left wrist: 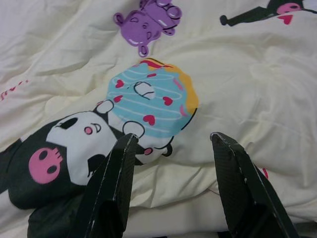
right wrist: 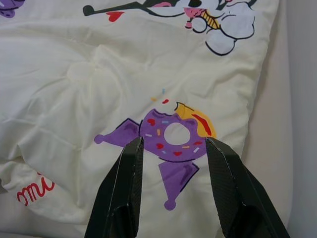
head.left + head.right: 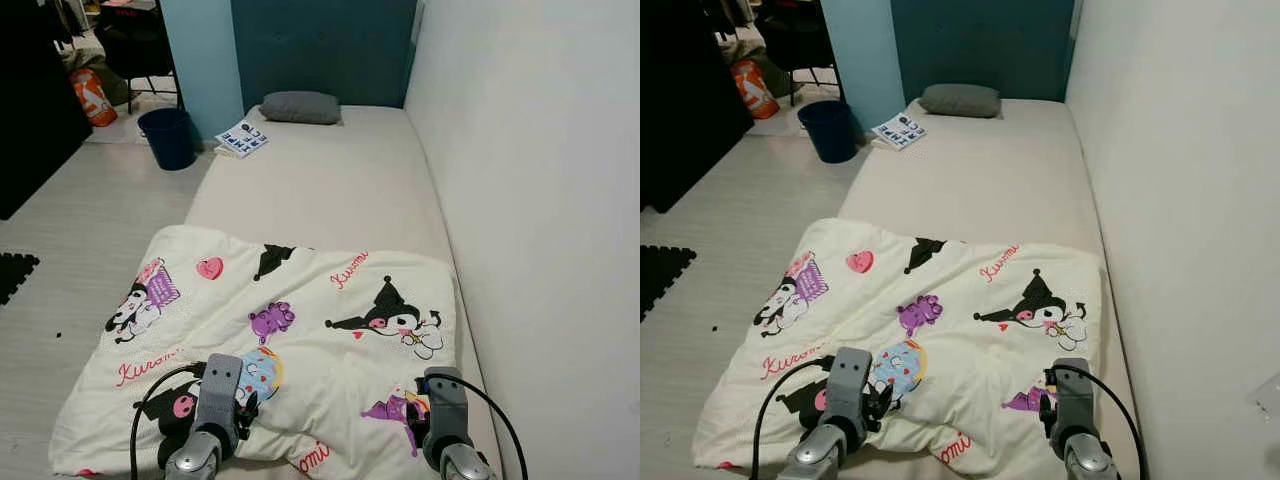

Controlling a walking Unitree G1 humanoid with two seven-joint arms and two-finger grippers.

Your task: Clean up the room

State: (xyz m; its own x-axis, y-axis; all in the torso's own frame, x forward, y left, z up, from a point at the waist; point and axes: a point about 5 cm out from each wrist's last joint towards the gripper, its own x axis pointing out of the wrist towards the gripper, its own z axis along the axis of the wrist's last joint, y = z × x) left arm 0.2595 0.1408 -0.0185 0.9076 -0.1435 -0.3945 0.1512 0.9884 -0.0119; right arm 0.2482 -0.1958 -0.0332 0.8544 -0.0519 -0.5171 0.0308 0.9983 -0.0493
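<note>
Cream blanket (image 3: 300, 330) printed "Kuromi", open tools above

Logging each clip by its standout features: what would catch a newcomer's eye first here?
The cream cartoon-printed blanket lies rumpled over the near end of the bare beige mattress, one corner hanging toward the floor. Both the left gripper and the right gripper are poised open just above it. At the far end sit a grey pillow and a printed magazine, with a dark blue bin on the floor beside.
</note>
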